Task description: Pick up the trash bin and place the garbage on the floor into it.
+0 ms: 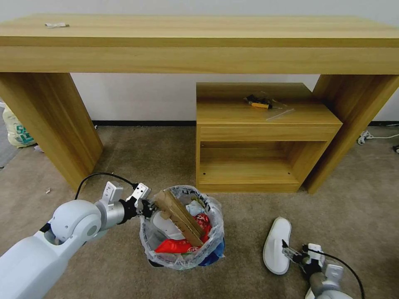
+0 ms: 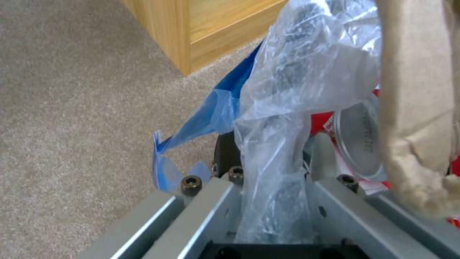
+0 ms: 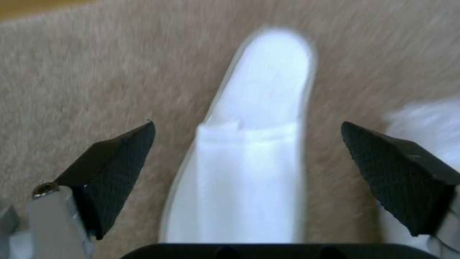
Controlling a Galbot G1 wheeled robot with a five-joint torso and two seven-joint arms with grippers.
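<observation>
left gripper [image 1: 146, 206] clamped on trash bin [image 1: 183, 253] rim, on carpet [image 1: 145, 158] before one nightstand [image 1: 257, 137]; bin held one cardboard scrap [image 1: 178, 216], one red wrapper [image 1: 178, 246] | right gripper [image 3: 247, 162] jaws apart over one white slipper [image 1: 277, 245]; second slipper [image 3: 426, 115] just beside

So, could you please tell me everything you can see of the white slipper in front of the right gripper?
The white slipper looks like soft cloth, with a rounded closed toe and an open heel end. It lies flat on the beige carpet, to the right of the trash bin, toe pointing toward the robot. The right gripper is open with the slipper between its fingers, not touching it.
</observation>
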